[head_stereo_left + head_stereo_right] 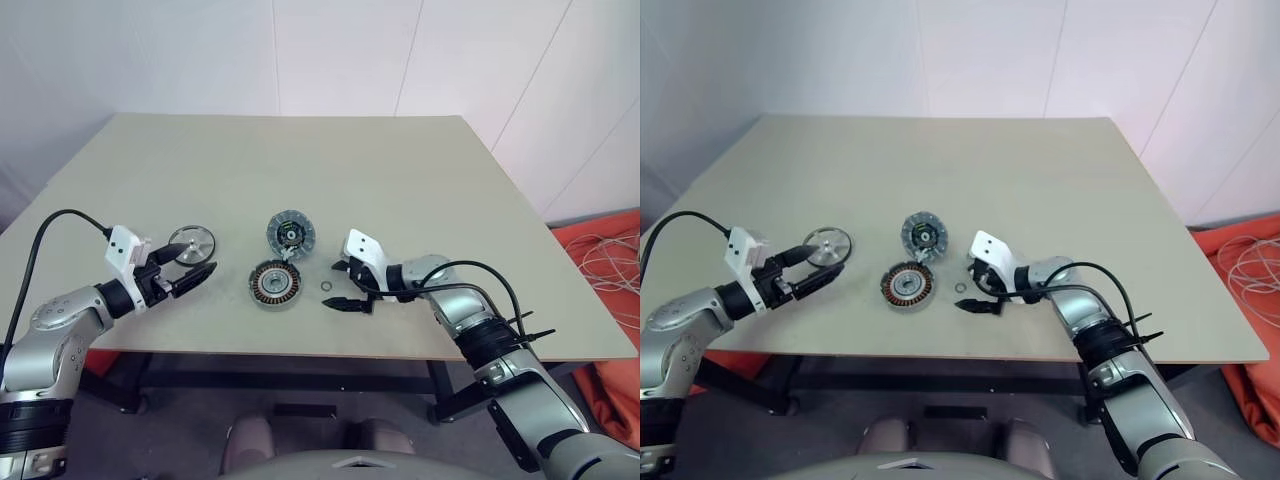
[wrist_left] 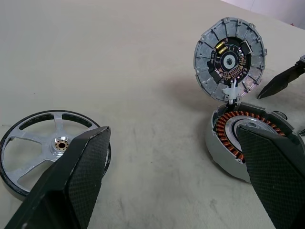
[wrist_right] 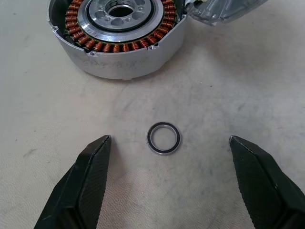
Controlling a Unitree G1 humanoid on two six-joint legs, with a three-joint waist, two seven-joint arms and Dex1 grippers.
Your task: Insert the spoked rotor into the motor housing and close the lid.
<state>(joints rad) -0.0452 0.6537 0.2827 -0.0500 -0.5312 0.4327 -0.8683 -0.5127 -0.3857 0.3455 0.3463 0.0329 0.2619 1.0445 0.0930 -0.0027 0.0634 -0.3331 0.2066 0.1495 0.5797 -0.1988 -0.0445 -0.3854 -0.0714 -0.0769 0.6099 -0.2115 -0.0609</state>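
Rotor insertion pending — both end effectors wide open, empty; your left end effector (image 1: pixel 192 271) must grasp the spoked rotor (image 1: pixel 191 243) at its 12 o'clock.

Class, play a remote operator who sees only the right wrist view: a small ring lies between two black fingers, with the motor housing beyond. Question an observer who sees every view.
Operator: Where is the rotor?
Observer: The spoked rotor lies flat at the table's left, by the left gripper.
Operator: Is that gripper holding it?
Observer: No, it is open and empty.
Operator: And the lid?
Observer: The lid stands tilted up behind the motor housing.
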